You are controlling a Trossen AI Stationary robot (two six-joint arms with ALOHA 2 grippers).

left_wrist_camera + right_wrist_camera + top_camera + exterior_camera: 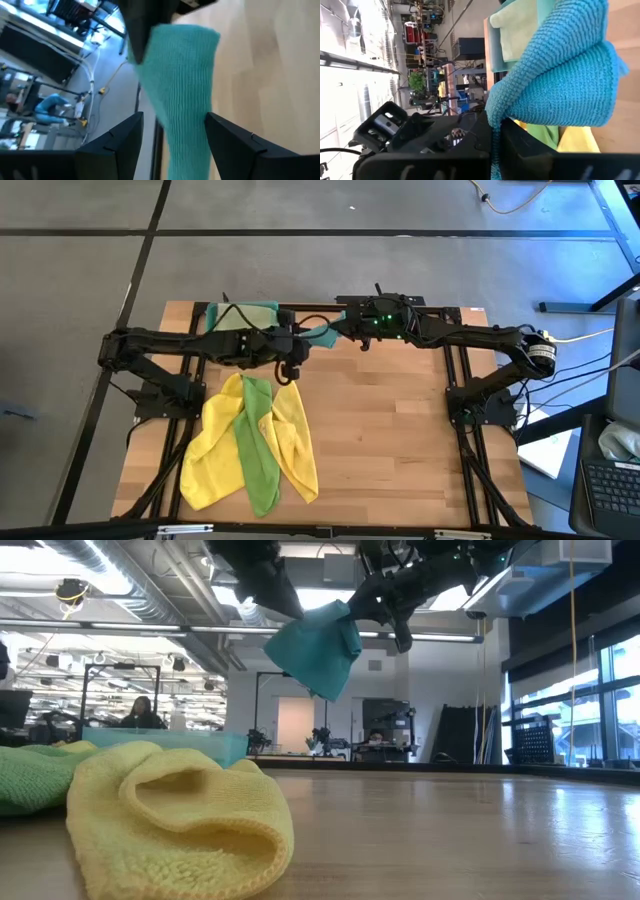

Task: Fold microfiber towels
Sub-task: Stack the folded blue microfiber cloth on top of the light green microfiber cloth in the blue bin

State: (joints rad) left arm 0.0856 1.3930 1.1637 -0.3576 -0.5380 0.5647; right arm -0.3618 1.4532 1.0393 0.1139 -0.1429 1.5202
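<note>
Surface: pale wooden slatted table (400, 440), its right half bare, open room there.
Teal towel: soft teal microfiber towel (318, 648) hangs in the air near the table's far edge, stretched between both my grippers.
Right gripper: my right gripper (496, 134) is clamped on one teal edge.
Left gripper: my left gripper (172, 131) stands parted, cloth running between the fingers; grip unclear.
Heap: two limp yellow towels (290, 442) and a bright green towel (256, 442) lie overlapped at front left.
Tray: translucent teal rectangular tray (268, 308) at far edge holds a pale olive-green towel (232, 319).

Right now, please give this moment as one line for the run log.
teal towel: lifted above table | right gripper: shut on teal towel | left gripper: open around it | yellow towels, green towel: heaped on table
</note>
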